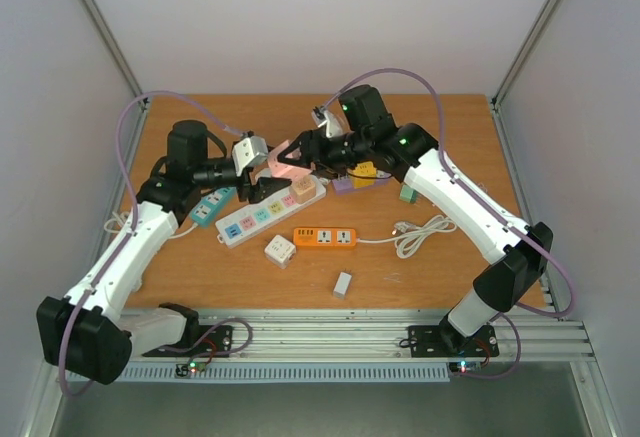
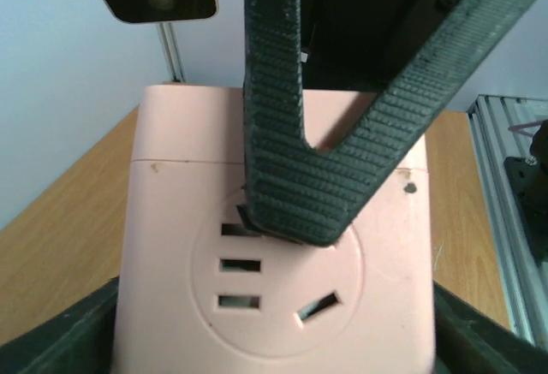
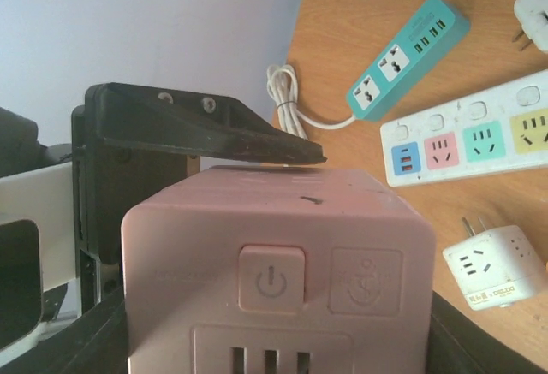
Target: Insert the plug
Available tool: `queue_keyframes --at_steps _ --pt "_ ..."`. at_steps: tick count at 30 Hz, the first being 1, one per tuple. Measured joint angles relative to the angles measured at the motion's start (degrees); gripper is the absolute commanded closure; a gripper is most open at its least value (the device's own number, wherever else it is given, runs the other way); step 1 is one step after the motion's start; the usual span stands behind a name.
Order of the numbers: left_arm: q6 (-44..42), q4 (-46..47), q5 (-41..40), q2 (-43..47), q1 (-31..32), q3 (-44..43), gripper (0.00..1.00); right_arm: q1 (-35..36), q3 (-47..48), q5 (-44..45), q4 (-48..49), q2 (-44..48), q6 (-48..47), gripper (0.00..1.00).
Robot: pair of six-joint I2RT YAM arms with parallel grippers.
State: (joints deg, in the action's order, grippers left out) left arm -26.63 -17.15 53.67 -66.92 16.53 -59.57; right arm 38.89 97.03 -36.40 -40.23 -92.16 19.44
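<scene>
teal power strip [image 1: 212, 205]: flat on the table [image 1: 430, 137], far left
left gripper [image 1: 270, 172]: letting go of the pink socket cube [image 1: 288, 164]
pink socket cube: held in mid-air by the right gripper, above the white power strip [image 1: 270, 215]
right gripper [image 1: 308, 155]: gripping the same cube, one ribbed finger across its socket face
orange power strip [image 1: 325, 238]: lying nearer the bases

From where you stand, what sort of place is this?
Probably a robot test bench: a wooden table walled by blank white panels, an aluminium rail along its near edge, power strips and a pink socket cube.
</scene>
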Motion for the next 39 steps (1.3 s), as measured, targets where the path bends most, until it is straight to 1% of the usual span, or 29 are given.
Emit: queue_keyframes --at_steps 1,2,3,6,11,13,16,18,21,23,27,31,34,39 --pt "0.1 0.1 -0.3 0.2 0.0 0.0 0.08 0.0 0.0 0.2 0.0 0.0 -0.3 0.60" --pt "0.5 0.3 -1.0 0.5 0.0 0.2 0.03 0.0 0.0 0.6 0.0 0.0 -0.5 0.60" --pt "0.6 0.4 -1.6 0.9 0.0 0.4 0.01 0.1 0.0 1.1 -0.1 0.0 -1.1 0.60" --pt "4.2 1.0 -5.8 3.3 0.1 1.2 0.01 0.1 0.0 3.5 -0.2 0.0 -3.8 0.61" --pt "12.0 0.2 -16.3 6.6 0.1 -0.1 0.01 0.0 -0.8 8.2 0.5 -0.4 -10.8 0.61" --pt "15.3 -1.6 -20.7 6.7 0.1 -2.9 0.01 0.2 -1.7 9.6 1.3 -1.1 -13.3 0.61" --pt "21.0 -6.1 -28.7 6.7 0.1 -9.4 0.01 1.2 -3.5 13.1 2.6 -3.3 -17.8 0.61" --pt "25.3 -9.9 -35.5 6.7 0.0 -15.2 0.01 2.8 -5.0 16.3 3.4 -5.2 -20.9 0.60" --pt "29.8 -14.8 -43.6 7.0 -0.1 -21.8 0.01 6.1 -5.7 20.7 3.9 -8.6 -25.0 0.60" --pt "31.8 -16.9 -48.0 8.5 -0.2 -23.6 0.01 8.3 -5.7 23.1 4.3 -11.0 -27.5 0.60" --pt "33.2 -19.4 -52.5 14.9 -0.4 -20.8 0.01 11.1 -5.1 26.7 4.8 -15.3 -31.0 0.60" --pt "33.2 -20.6 -56.2 22.8 -0.4 -13.7 0.01 12.3 -4.2 30.0 5.0 -19.0 -33.2 0.60" --pt "32.5 -20.3 -59.2 27.0 -0.4 -8.9 0.01 12.7 -2.8 32.2 5.3 -21.7 -34.5 0.61" --pt "31.2 -19.6 -62.6 28.7 -0.4 -4.0 0.01 13.3 -0.7 35.7 5.5 -25.3 -35.9 0.61"
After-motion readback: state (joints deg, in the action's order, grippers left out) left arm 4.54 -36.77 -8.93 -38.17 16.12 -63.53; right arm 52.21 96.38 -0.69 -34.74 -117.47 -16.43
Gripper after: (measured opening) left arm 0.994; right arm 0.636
